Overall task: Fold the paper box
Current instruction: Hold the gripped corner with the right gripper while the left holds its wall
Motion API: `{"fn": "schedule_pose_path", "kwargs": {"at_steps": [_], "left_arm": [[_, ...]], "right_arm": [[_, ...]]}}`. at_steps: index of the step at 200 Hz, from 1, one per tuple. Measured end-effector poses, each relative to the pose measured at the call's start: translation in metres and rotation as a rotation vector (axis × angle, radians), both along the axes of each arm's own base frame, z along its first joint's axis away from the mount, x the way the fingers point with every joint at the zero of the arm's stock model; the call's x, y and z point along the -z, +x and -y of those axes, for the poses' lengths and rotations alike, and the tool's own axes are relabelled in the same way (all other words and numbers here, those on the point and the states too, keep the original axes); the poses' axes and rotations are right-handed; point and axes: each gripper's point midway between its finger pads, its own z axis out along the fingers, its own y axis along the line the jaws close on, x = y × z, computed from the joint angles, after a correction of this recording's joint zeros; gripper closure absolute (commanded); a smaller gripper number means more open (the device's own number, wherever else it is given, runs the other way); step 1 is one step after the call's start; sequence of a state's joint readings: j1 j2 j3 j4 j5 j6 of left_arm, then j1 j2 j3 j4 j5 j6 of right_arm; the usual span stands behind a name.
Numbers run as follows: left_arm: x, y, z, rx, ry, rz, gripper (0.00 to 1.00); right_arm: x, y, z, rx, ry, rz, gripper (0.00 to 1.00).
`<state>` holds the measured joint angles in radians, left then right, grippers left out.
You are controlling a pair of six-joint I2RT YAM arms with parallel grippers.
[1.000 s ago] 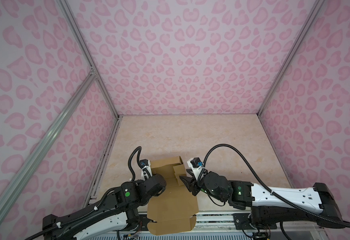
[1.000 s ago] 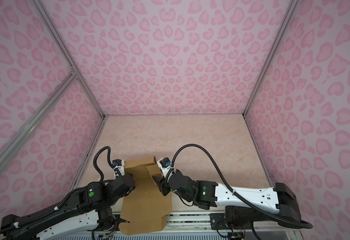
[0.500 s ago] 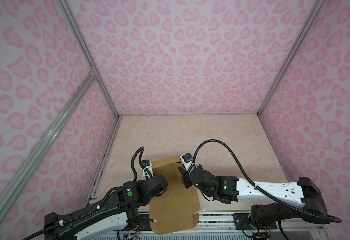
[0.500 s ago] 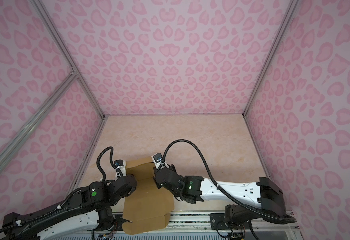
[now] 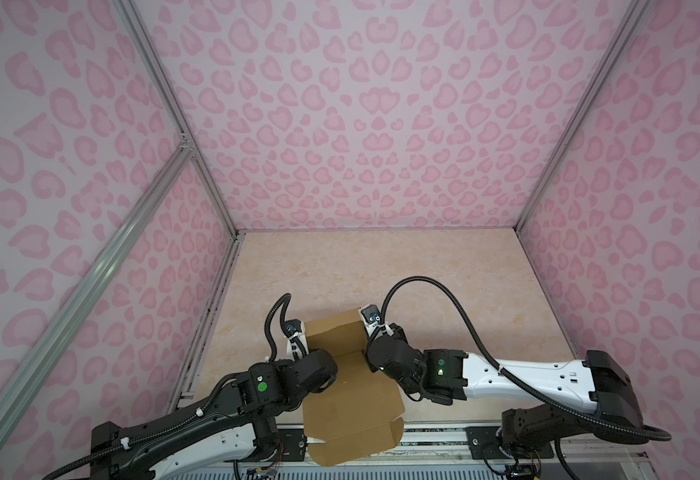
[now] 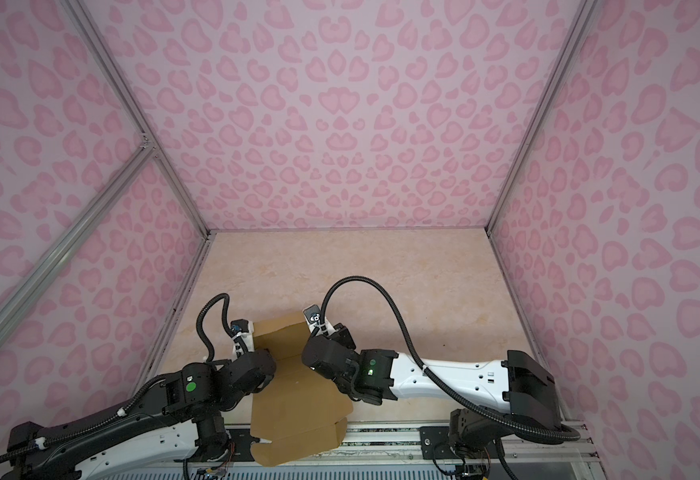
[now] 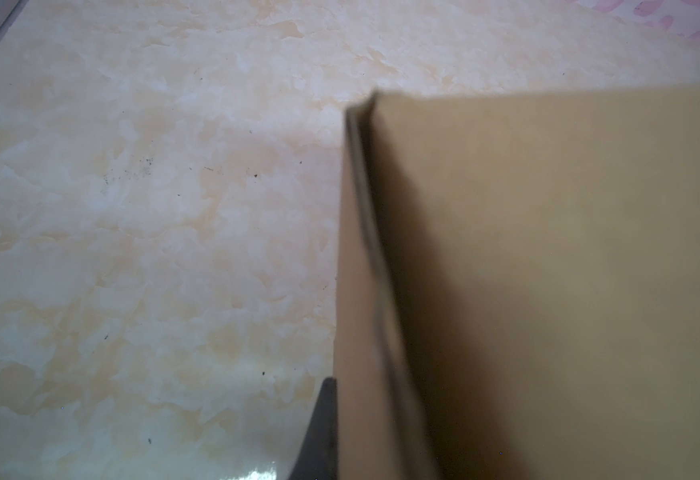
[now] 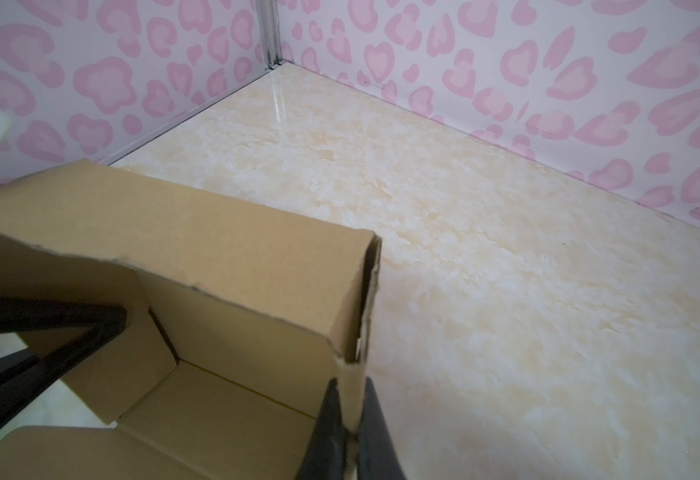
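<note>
Brown paper box (image 5: pixel 350 399), half-folded, sits at near edge of beige marbled tabletop (image 5: pixel 381 270), between both arms; near flap overhangs table edge. Far end folded up into walls, seen in both top views. Right gripper (image 8: pixel 350 419) clamped on upright side wall (image 8: pixel 354 345) at box's right, w/ fingers (image 8: pixel 327 432) pinching cardboard edge. Left gripper (image 7: pixel 340 432) at box's left side, closed on box wall; only one dark finger (image 7: pixel 319 428) visible beside cardboard. Pink heart-pattern walls (image 6: pixel 340 124) around.
</note>
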<state>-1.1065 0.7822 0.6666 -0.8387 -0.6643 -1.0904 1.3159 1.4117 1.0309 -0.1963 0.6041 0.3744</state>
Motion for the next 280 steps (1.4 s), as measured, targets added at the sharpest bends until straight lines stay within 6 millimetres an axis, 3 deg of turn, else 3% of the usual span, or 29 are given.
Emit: {"fn": "schedule_pose_path", "kwargs": {"at_steps": [38,65,101,158,229,280], "left_arm": [[0.001,0.001,0.003,-0.006,-0.001,-0.006,0.96],[0.001,0.001,0.002,-0.01,0.002,-0.006,0.96],[-0.001,0.002,0.0,-0.014,0.011,0.002,0.96],[-0.006,0.003,0.001,-0.016,-0.005,0.018,0.96],[-0.008,0.003,0.001,-0.024,-0.014,0.027,0.96],[-0.006,0.004,0.006,-0.024,-0.018,0.019,0.96]], "right_arm": [[0.001,0.0,0.003,0.022,-0.035,0.006,1.0],[0.005,-0.004,0.001,0.018,-0.016,-0.012,0.86],[0.031,-0.008,0.004,0.022,-0.022,-0.065,0.87],[0.039,-0.005,0.0,0.023,0.019,-0.095,0.81],[0.041,0.002,0.002,0.074,0.048,-0.084,1.0],[0.047,0.016,0.009,0.142,0.073,-0.097,1.0]]}}
